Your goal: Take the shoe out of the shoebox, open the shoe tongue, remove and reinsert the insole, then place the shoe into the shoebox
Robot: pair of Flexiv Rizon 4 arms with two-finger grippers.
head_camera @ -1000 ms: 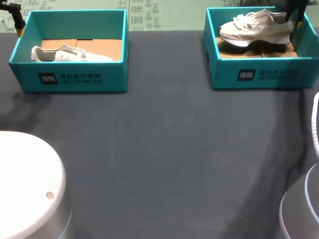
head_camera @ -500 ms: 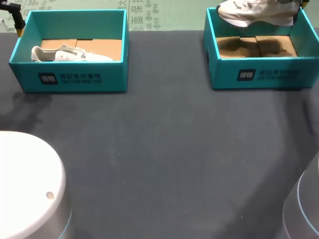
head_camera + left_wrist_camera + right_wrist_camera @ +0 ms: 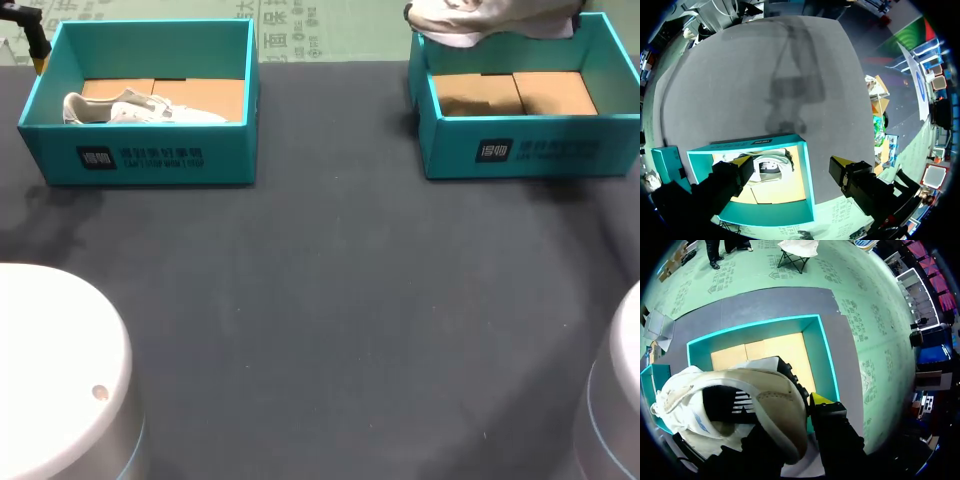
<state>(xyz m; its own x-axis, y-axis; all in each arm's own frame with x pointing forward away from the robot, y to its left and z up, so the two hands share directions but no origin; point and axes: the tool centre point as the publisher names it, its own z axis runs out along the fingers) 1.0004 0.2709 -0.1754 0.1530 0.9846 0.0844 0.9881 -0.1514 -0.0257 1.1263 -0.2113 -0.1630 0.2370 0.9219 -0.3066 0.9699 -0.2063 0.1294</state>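
Observation:
A white sneaker (image 3: 462, 19) hangs above the back rim of the right teal shoebox (image 3: 520, 150), whose cardboard floor is bare. In the right wrist view my right gripper (image 3: 796, 412) is shut on that sneaker's (image 3: 735, 405) heel collar; one yellow fingertip (image 3: 821, 399) shows outside it and the other is hidden inside the shoe. The box (image 3: 820, 350) lies below. A second white sneaker (image 3: 130, 108) lies in the left teal shoebox (image 3: 140, 158). My left gripper (image 3: 792, 162) stands open above that box (image 3: 807, 180), over its sneaker (image 3: 767, 167); its finger (image 3: 30, 35) shows at the box's far left corner.
Dark grey cloth (image 3: 330, 300) covers the table in front of both boxes. My arms' pale bases (image 3: 55, 380) stand at the near left and near right corners.
My right gripper has lifted the white sneaker up out of the right shoebox and carried it a little to the left. The left arm has not moved.

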